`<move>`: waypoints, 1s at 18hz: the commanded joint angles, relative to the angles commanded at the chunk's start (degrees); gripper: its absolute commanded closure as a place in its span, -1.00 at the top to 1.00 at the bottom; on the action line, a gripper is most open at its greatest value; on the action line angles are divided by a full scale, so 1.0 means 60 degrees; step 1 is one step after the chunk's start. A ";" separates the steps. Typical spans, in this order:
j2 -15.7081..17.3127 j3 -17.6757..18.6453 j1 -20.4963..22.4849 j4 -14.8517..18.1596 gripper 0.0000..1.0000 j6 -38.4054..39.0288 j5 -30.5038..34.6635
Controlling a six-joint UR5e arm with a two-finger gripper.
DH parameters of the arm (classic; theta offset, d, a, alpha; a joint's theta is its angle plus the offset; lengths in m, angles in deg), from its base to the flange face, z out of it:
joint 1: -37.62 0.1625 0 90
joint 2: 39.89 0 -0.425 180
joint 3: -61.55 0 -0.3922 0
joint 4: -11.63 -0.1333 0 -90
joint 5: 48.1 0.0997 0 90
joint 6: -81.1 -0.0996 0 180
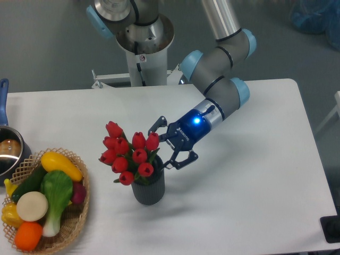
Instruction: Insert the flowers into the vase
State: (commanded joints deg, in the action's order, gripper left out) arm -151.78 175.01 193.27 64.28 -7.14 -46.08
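The flowers (127, 153), a bunch of red tulips with green leaves, stand in the vase (149, 190), a small dark grey ribbed cylinder near the table's front middle. The blooms lean to the left over the vase's rim. My gripper (163, 144) is just to the right of the blooms, above the vase's right side. Its fingers are spread and hold nothing. A blue light glows on the wrist behind it.
A wicker basket (74, 223) of toy vegetables sits at the front left. A steel pot (8, 151) with a blue handle is at the left edge. The robot's base (143, 48) stands behind the table. A dark object (332, 229) is at the front right corner.
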 joint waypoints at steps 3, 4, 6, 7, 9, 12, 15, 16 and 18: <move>0.0059 0.0000 0.0132 0.0000 1.00 -0.0014 -0.0015; 0.0132 -0.0014 0.0175 0.0000 1.00 -0.0015 -0.0015; 0.0409 -0.0044 0.0278 0.0000 1.00 -0.0014 0.0014; 0.0512 -0.0044 0.0293 0.0000 1.00 -0.0015 0.0015; 0.0688 -0.0058 0.0322 0.0000 1.00 0.0000 0.0044; 0.1214 -0.0015 0.0439 0.0015 1.00 -0.0015 0.1122; 0.1742 -0.0073 0.0688 0.0015 1.00 -0.0014 0.2500; 0.1845 -0.0131 0.0732 0.0000 1.00 -0.0044 0.2954; 0.2036 -0.0379 0.0908 0.0000 1.00 -0.0117 0.4052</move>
State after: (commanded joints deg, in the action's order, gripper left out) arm -139.56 172.74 198.72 64.28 -7.84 -21.77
